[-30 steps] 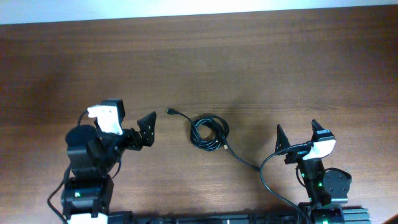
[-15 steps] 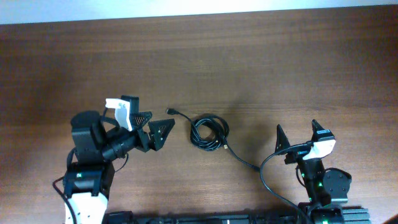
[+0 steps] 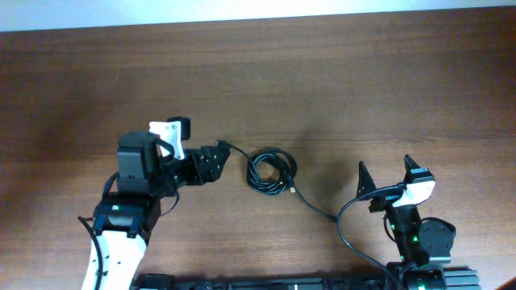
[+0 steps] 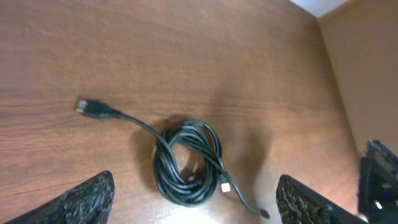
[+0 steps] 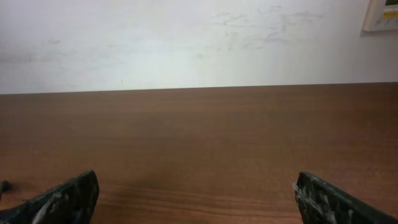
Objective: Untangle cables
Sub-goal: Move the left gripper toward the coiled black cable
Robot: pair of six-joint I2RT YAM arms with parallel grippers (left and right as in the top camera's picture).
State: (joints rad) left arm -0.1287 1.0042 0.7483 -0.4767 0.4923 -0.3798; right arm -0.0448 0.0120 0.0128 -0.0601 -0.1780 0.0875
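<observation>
My left pincer stands spread. Its two dark fingers sit wide apart at the lower corners of the left wrist view, and nothing is pinched between them. It hangs well above the brown wooden surface, pointing right toward the cables. From overhead, its tip sits just beside a small plug at the end of a loose tail. The wrist view shows that plug lying flat on the wood, clear of both fingers. The tail curves from the plug into the cables, which lie wound into one small black coil of several overlapping loops near the middle of the surface. A light-coloured connector tip shows at the coil's lower right edge, and a second thin tail leaves there toward the right arm's side. My right pincer is also spread and holds nothing, sitting well apart from the coil at the near right. Its wrist camera looks across the wood to a pale wall.
</observation>
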